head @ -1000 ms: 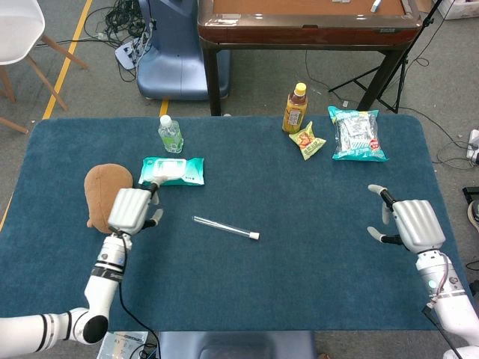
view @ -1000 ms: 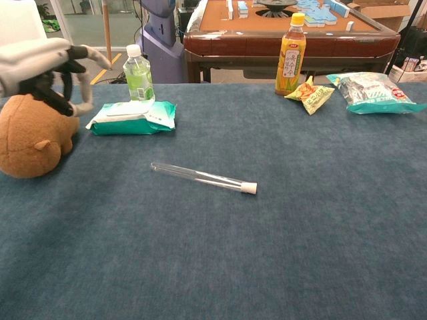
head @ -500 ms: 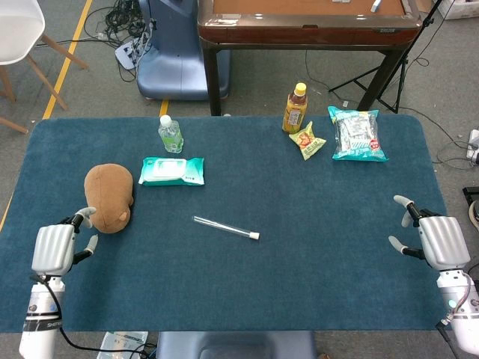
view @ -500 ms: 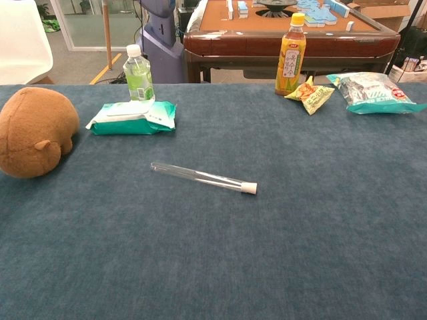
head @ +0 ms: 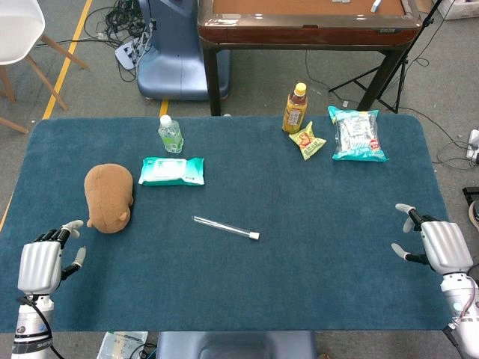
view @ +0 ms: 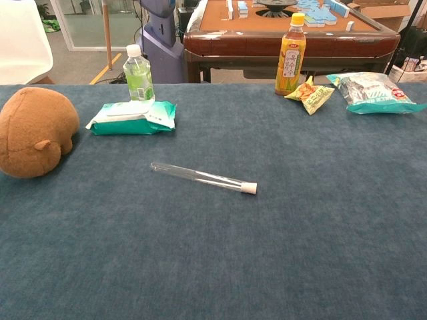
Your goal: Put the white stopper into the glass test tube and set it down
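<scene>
One tube: glass test tube (head: 221, 226) lies flat mid-table, white stopper (head: 254, 235) seated in its end
Hands: left hand (head: 41, 263) and right hand (head: 441, 243) empty, fingers spread

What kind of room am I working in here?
Probably a lab or office corner used for robot trials: a blue-cloth table, a mahjong table behind it, cables on grey floor and a white chair.

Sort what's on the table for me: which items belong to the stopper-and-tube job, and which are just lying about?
Job items:
- clear glass test tube, lying flat
- white stopper, at the tube's end

Just lying about:
- brown plush toy
- teal wet-wipes pack
- green-labelled water bottle
- orange drink bottle
- small yellow snack packet
- teal snack bag
</scene>
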Robot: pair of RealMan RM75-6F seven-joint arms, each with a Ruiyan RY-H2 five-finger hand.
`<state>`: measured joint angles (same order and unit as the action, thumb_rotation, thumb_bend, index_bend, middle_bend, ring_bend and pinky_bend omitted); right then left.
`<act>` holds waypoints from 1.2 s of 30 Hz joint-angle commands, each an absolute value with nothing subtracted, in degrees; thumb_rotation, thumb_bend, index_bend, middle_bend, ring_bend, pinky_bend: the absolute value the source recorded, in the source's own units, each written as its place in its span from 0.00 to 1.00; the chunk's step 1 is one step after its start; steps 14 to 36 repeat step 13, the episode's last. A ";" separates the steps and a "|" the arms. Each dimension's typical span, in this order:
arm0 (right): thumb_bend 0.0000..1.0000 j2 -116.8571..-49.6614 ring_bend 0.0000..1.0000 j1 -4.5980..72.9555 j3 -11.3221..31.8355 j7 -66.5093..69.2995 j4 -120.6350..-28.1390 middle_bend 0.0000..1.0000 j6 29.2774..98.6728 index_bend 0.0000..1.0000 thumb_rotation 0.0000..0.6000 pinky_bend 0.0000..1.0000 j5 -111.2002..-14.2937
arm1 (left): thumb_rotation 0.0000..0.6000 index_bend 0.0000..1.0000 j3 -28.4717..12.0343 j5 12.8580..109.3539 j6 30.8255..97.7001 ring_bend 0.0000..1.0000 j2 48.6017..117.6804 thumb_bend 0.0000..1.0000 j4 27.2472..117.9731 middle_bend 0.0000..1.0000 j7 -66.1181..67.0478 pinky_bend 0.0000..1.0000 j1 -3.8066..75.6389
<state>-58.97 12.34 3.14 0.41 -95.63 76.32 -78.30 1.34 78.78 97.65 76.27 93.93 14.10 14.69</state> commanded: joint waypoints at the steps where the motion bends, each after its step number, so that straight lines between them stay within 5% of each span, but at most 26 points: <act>1: 0.19 -59.23 0.46 11.96 3.35 0.69 -95.52 0.50 77.14 0.24 1.00 0.58 -78.85 | 1.00 0.32 0.83 78.87 96.66 0.44 75.94 0.31 94.09 0.45 14.46 0.49 14.21; 36: 0.19 -61.14 0.46 10.24 4.16 -0.30 -94.22 0.50 81.12 0.26 1.00 0.58 -81.03 | 1.00 0.33 -0.52 78.39 91.94 0.44 74.03 0.31 96.87 0.45 16.79 0.49 13.27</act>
